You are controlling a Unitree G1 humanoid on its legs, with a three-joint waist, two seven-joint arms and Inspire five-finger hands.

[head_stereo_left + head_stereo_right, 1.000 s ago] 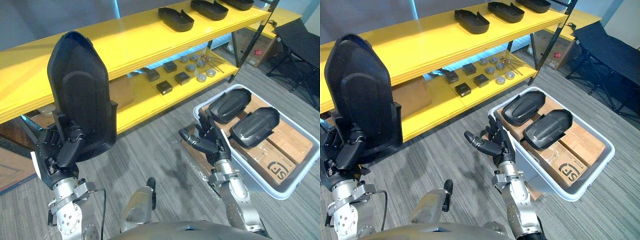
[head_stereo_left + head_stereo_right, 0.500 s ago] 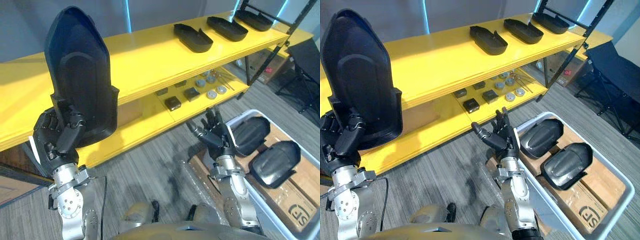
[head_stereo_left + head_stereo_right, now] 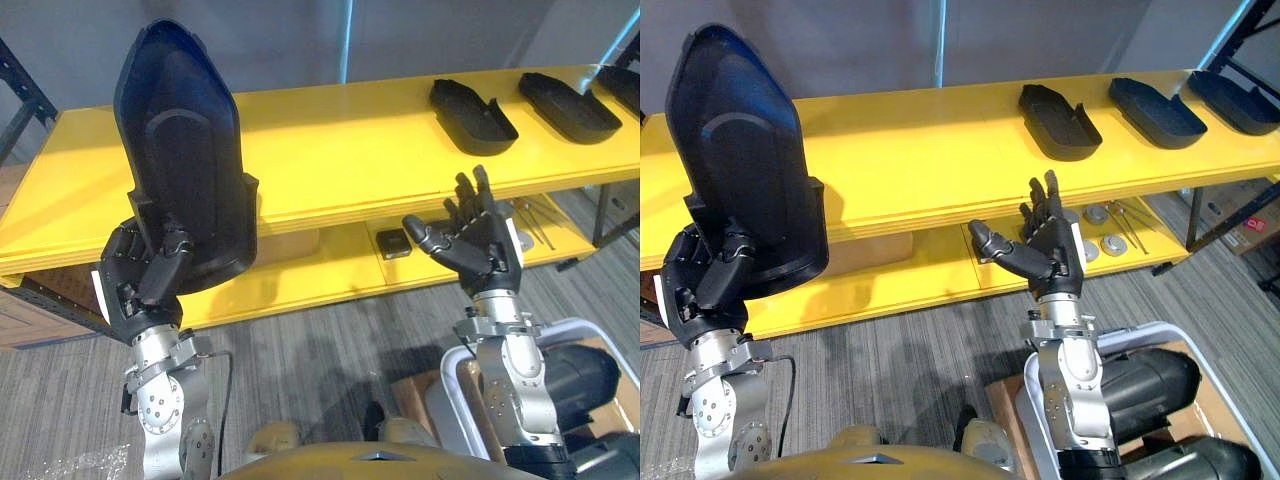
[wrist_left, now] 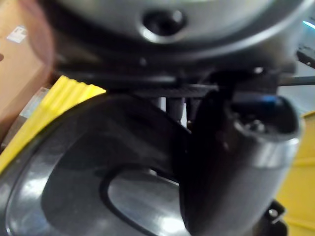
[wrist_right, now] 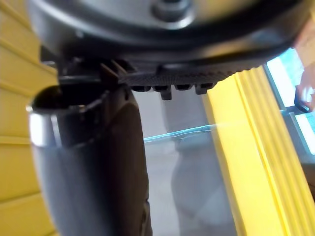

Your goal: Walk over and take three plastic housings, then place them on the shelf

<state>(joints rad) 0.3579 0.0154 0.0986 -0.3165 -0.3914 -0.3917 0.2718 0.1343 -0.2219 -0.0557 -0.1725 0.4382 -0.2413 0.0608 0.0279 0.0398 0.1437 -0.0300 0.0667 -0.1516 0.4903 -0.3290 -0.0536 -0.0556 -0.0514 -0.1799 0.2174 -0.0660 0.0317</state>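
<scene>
The long yellow shelf (image 3: 330, 150) runs across the scene in front of the robot, its broad top board bare on the robot's left and middle, which is probably why the robot faces that stretch: there is room to set a part down. Next in size is the black plastic housing (image 3: 185, 190) held upright in front of the shelf's left part, its narrow rounded end up and its hollow side towards the camera; carried on end like this it keeps clear of the board's edge and, I judge, can be tipped flat onto the top. At lower right a white bin (image 3: 600, 325) sits on the floor with more dark housings (image 3: 1145, 385) lying in it (the supply for later trips, it seems). On the top board to the right three shelved housings (image 3: 1060, 120) lie flat in a row, hollow side up, well apart from the held one. The left hand (image 3: 140, 285) is clamped round the held housing's lower end, fingers and thumb curled on its wall, so the part stands above the hand; the left wrist view shows its glossy shell right past the thumb. The right hand (image 3: 475, 240) is raised before the shelf edge, fingers straight and spread, holding nothing, well apart from the carried housing. Small metal discs (image 3: 1095, 215) lie on the lower board.
</scene>
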